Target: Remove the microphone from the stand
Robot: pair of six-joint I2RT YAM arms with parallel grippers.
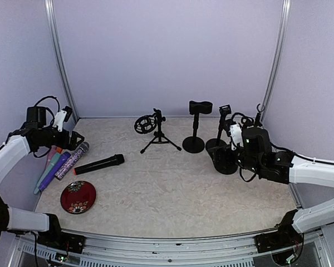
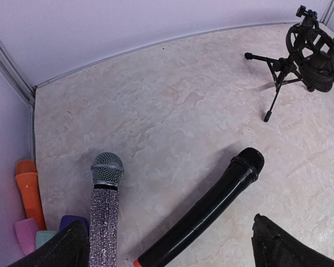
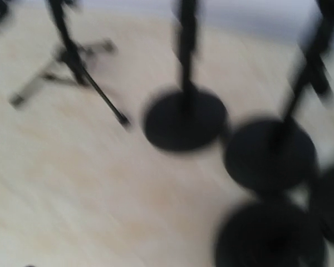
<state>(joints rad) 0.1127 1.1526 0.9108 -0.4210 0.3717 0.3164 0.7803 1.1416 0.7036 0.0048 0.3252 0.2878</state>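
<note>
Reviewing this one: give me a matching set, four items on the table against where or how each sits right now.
Items:
1. black microphone
2. sparkly microphone
3. red plate
4. tripod stand

Places:
A. upright, centre back
B. nearest the front edge, on the left
C. lying flat, left of centre
D. lying far left, silver grille head

Pairs: 1-C, 2-D, 3-B, 4-A

Blur smears the tripod (image 3: 72,61) and round bases (image 3: 185,119).
</note>
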